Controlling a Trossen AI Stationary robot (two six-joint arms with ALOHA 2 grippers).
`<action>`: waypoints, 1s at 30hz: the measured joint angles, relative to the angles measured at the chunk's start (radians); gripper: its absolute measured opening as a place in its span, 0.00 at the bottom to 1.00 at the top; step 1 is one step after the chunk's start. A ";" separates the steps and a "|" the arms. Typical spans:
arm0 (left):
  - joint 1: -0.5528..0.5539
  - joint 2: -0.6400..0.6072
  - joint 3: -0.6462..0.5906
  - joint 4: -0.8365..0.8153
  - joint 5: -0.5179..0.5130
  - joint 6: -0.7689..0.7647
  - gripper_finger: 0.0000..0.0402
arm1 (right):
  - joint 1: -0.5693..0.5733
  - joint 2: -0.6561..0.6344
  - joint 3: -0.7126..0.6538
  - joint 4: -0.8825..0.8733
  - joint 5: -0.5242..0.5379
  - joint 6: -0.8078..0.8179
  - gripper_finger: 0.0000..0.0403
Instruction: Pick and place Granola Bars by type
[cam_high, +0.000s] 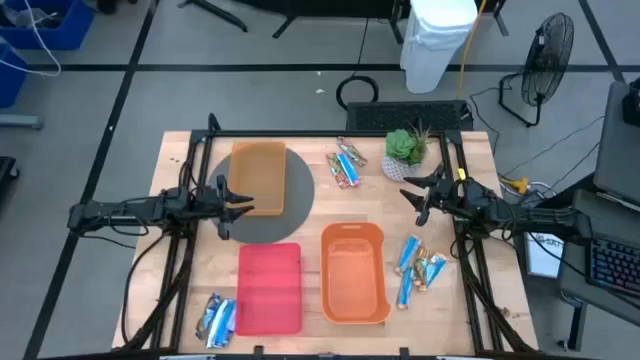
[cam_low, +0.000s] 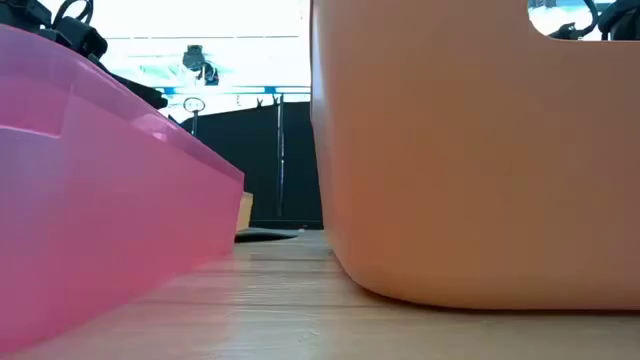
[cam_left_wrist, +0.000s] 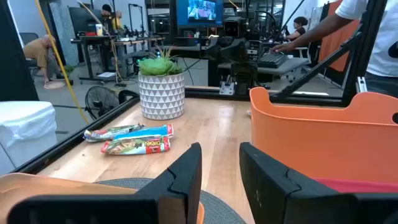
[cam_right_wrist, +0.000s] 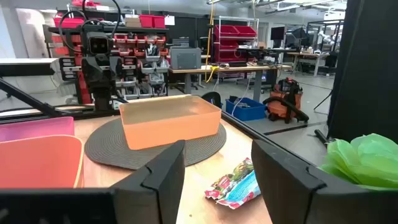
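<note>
Foil-wrapped Granola Bars (cam_high: 346, 166) | blue, silvery, red-orange — three clusters

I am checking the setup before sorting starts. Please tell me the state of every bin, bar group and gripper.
left gripper: open, empty, beside the orange bin on the mat
right gripper: open, empty, near the plant
orange bin on the mat: empty
red bin: empty
front orange bin: empty
bars by the plant: unsorted
bars at right: unsorted
bars at front left: unsorted
</note>
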 joint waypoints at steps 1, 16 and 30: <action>0.000 0.000 0.000 0.000 0.000 0.000 0.28 | 0.000 0.000 0.000 0.000 0.000 0.000 0.44; 0.000 0.000 0.000 0.000 0.000 0.000 0.28 | 0.000 0.000 0.000 0.000 0.000 0.000 0.43; 0.000 0.000 0.000 0.000 0.000 0.000 0.28 | 0.000 0.000 0.000 0.000 0.000 0.000 0.43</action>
